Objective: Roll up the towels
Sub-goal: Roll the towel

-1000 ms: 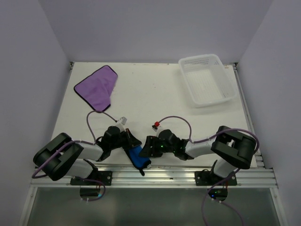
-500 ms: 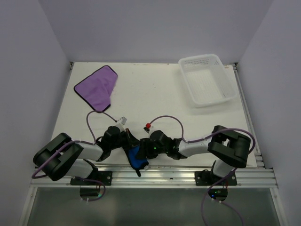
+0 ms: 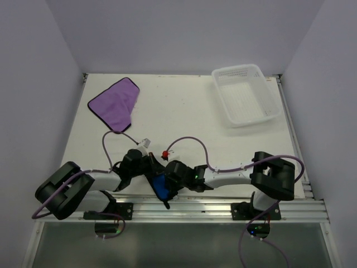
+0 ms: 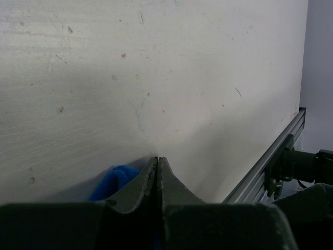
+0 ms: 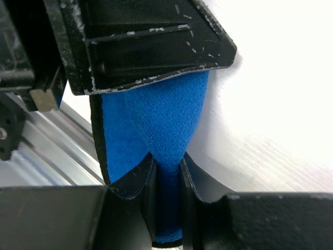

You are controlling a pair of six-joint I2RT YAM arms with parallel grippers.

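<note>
The blue towel is bunched into a narrow strip near the table's front edge, between my two grippers. My right gripper is shut on it; in the right wrist view the blue towel fills the gap between the jaws of the right gripper. Its far end runs under the black left gripper. My left gripper has its jaws pressed together, with the blue towel bulging beside its left finger. The purple towel lies flat at the back left, away from both grippers.
A white perforated basket stands at the back right. The aluminium rail runs along the front edge just below the grippers. Purple cables loop over the table behind the wrists.
My right gripper has slid left to the blue towel and closed its jaws on it. The towel has stayed about as long. The left gripper has stayed shut in place.
</note>
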